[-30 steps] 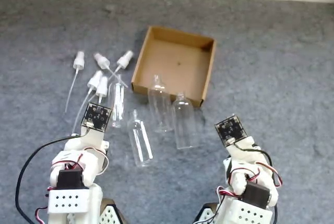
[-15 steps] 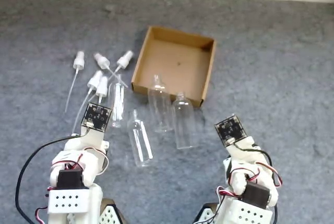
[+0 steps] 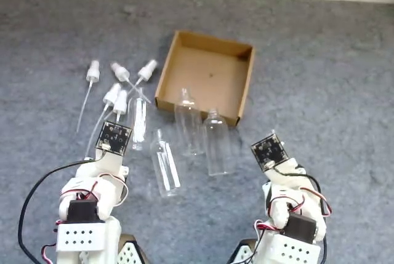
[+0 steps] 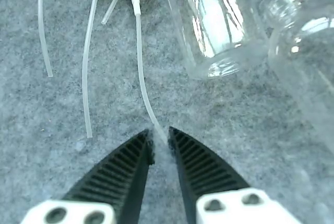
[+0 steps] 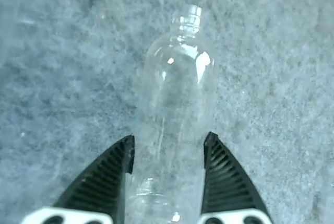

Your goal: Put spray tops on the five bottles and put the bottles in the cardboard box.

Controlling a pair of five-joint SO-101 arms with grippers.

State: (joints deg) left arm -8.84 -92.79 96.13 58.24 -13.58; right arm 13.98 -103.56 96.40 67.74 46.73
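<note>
I count four clear bottles (image 3: 165,164) lying uncapped on the grey mat (image 3: 320,92) just in front of the cardboard box (image 3: 248,82). The box holds nothing and five spray tops (image 3: 119,71) lie loose beside the bottles, so I judge every capping and boxing is left to do. My right gripper (image 5: 169,138) sits with jaws apart astride the base of the nearest bottle (image 5: 177,78), while my left gripper (image 4: 159,131) is fully shut at the end of one dip tube (image 4: 140,67) and holding nothing.
</note>
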